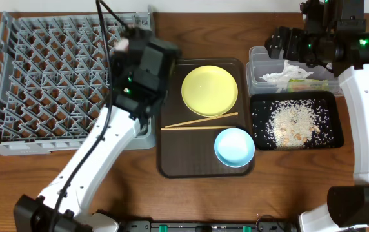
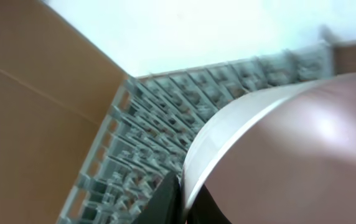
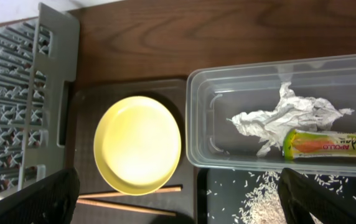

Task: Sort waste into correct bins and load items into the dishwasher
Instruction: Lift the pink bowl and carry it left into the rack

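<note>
Loading step | left gripper [image 1: 128,40] clamps white bowl [image 2: 277,155] by the rim over rack [image 1: 49,77] | right gripper [image 1: 286,44] hangs spread wide, empty, above tub [image 1: 255,67] | plate [image 1: 209,90], chopsticks [image 1: 200,122], blue bowl [image 1: 234,146] on tray [image 1: 171,161] | next, likely: seat white bowl between pegs, then release.
</note>
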Controlling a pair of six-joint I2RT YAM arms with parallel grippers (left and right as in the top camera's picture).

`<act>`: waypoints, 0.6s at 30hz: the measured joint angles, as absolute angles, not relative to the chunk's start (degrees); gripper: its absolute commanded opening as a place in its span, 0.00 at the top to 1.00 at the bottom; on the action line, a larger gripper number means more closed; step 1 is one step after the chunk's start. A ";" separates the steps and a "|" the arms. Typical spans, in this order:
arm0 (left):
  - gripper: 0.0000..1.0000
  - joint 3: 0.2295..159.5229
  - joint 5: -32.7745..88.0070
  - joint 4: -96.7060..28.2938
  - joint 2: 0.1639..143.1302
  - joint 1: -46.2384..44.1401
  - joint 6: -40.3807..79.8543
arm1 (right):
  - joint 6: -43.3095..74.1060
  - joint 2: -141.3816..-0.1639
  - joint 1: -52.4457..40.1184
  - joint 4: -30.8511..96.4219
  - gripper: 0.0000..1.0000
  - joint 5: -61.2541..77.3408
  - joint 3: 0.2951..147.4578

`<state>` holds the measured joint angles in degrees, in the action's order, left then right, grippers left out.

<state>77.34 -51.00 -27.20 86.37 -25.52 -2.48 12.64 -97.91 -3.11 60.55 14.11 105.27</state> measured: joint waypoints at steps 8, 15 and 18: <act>0.93 77.41 -53.34 -7.66 91.98 -16.73 -13.89 | 12.64 -97.91 -3.11 60.55 0.01 14.09 105.25; 0.92 77.69 -53.91 14.48 103.37 -13.63 -30.44 | 12.64 -97.91 -3.14 60.51 0.01 14.09 105.23; 0.92 77.69 -53.98 20.47 108.25 -12.67 -35.88 | 12.64 -97.91 -3.14 60.51 0.01 14.09 105.23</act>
